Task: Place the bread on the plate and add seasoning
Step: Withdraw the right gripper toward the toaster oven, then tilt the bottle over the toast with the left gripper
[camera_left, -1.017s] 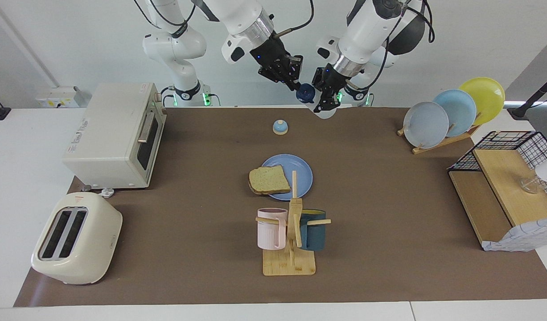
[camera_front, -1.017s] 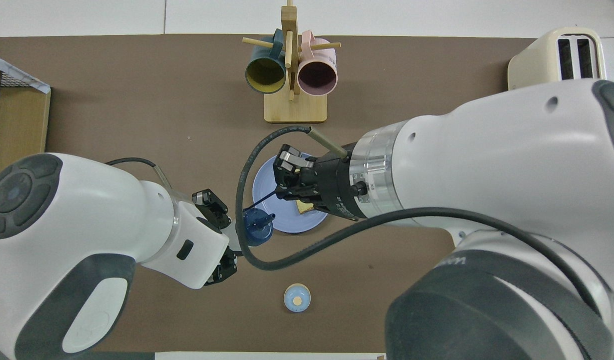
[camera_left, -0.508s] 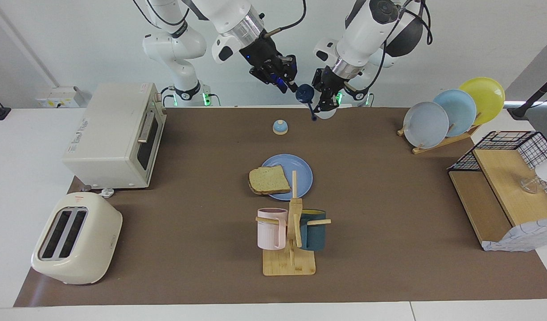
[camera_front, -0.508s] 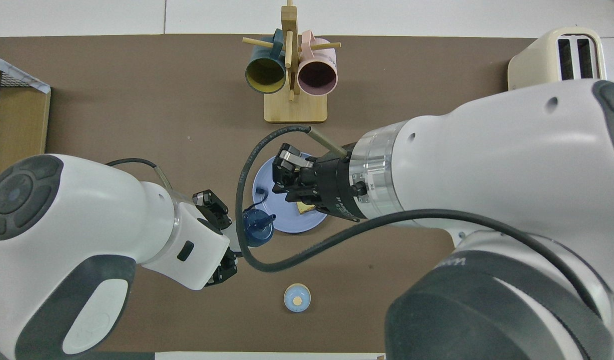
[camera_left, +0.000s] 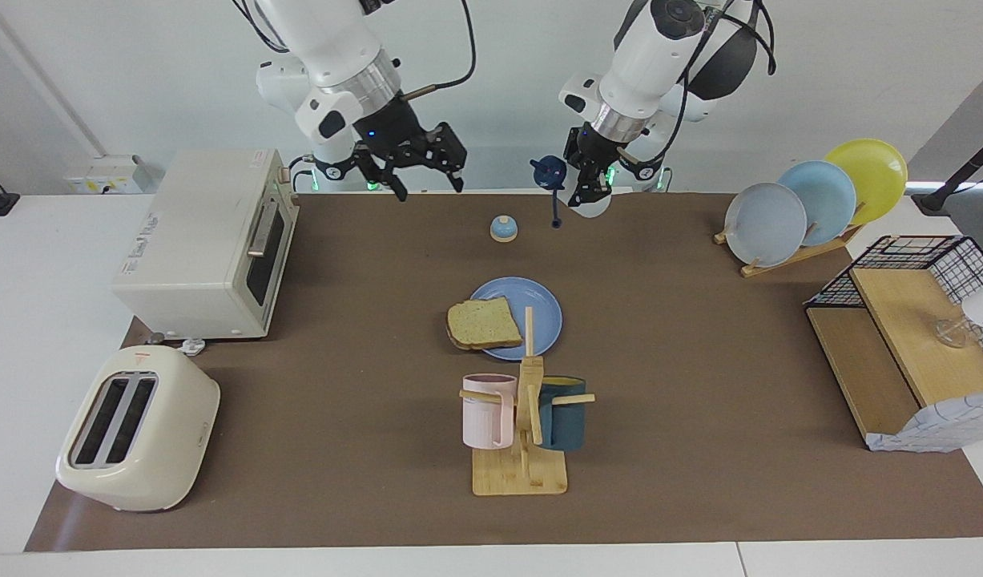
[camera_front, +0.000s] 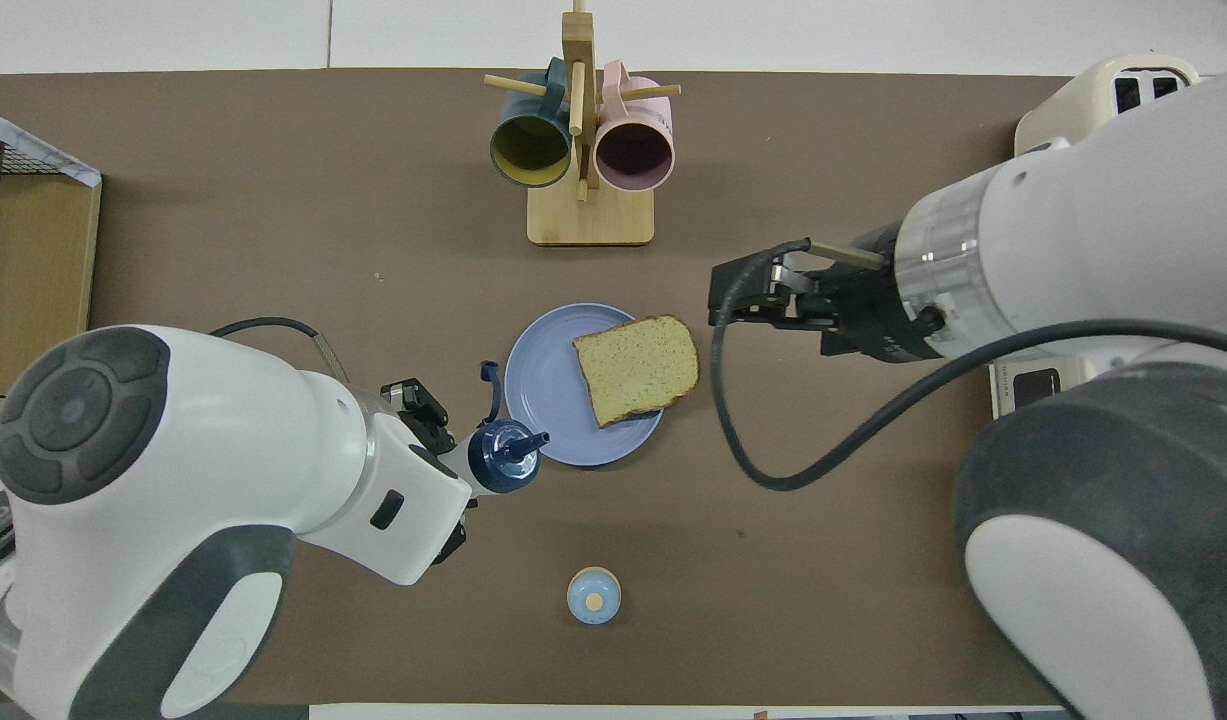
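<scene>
The square slice of tan-brown toast with a darker crust lies flat on the round medium-blue plate, overhanging the rim toward the right arm's end of the table; that part of the task reads as done.

The left gripper is raised over the table, clamped on the small translucent white plastic seasoning bottle with a dark navy cap. The bottle is tilted, its cap pointing toward the right arm. A dark blue cap tether hangs loose below it, which suggests the spout lid is now open; the overhead view shows a small spout projecting from the cap.

Change noted: a second ago the right gripper was closed at the bottle's cap, beside the left gripper. It has since let go, drawn away toward the white countertop oven, and its fingers now stand apart and empty. The bottle has stayed in the left gripper's hold throughout. The bread and plate have not moved.

Judgement: the cap-opening step looks complete, and the bottle is ready to be carried over the plate and tipped above the bread. The bottle is not yet over the plate. Risk: the open, tilted bottle could shed seasoning onto the brown mat in transit. The small blue-topped bell lies on the robots' side of both the bottle and the plate.
</scene>
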